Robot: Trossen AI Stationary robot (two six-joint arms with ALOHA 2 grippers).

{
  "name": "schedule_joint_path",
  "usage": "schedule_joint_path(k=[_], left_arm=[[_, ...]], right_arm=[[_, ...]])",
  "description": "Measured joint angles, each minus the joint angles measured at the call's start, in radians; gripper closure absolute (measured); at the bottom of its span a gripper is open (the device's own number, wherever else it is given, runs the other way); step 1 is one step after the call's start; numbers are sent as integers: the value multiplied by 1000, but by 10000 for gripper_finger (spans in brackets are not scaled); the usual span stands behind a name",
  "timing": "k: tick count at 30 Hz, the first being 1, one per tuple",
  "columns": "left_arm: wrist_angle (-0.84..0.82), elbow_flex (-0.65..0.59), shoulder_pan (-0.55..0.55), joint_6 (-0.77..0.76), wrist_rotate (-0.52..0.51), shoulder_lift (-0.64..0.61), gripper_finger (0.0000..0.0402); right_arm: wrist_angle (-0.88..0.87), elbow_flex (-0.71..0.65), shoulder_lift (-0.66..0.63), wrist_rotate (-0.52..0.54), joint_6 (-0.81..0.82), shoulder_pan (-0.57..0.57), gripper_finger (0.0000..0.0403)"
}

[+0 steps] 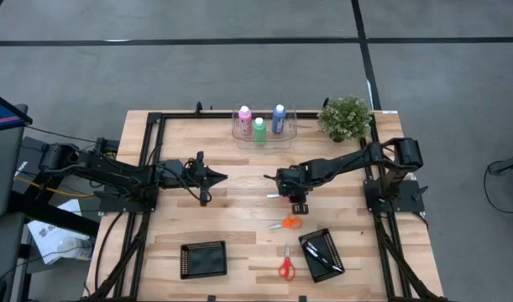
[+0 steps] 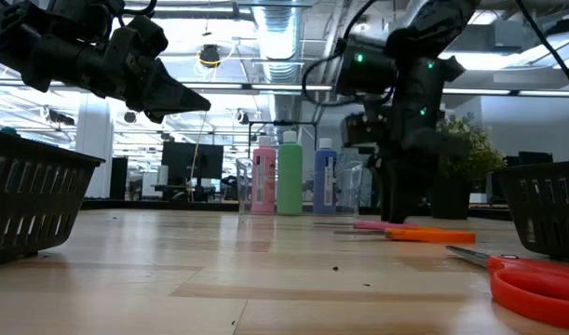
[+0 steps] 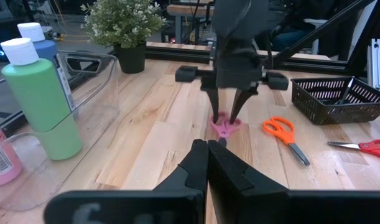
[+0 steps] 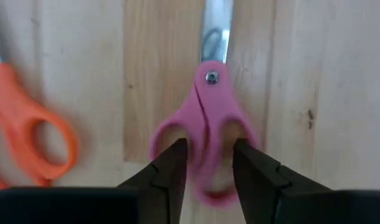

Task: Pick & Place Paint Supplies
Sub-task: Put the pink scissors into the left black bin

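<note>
Here, my right gripper (image 4: 207,163) stood low over the middle of the worktop (image 1: 239,226), its fingers (image 4: 171,167) parted on either side of the handle bridge of a pair of pink scissors (image 4: 205,127) lying flat on the wood. The pads were not closed on the plastic, though I could not tell whether they touched it or had let it go. Orange scissors (image 1: 288,223) lay just beside them, toward the front edge, and red scissors (image 1: 285,264) sat farther forward, between two black mesh baskets. The right-hand basket (image 1: 321,254) held a few thin dark brushes; the left-hand basket (image 1: 203,259) showed none that I could make out.

My left gripper (image 3: 206,163) hung above the worktop's left half, fingers pressed together on nothing, pointing across at the other arm.

The paint supplies stood well apart from both grippers: the pink bottle (image 1: 244,118), green bottle (image 1: 259,128) and blue bottle (image 1: 279,117), all white-capped, upright inside a clear tray (image 1: 264,139) at the back edge, near a small potted plant (image 1: 345,117) in the back right corner.
</note>
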Motion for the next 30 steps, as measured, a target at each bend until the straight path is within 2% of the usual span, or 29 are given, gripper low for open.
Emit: schedule_joint_path(k=[8,16,24,30], left_arm=[[-2,0,0,0,0,0,402],[-2,0,0,0,0,0,402],[-3,0,0,0,0,0,402],[-3,0,0,0,0,0,402]], right_arm=[[-16,13,79,-6,-6,2,296],[2,23,67,35,-13,19,393],[1,29,70,76,-5,58,401],[-18,67,75,145,-3,102,402]])
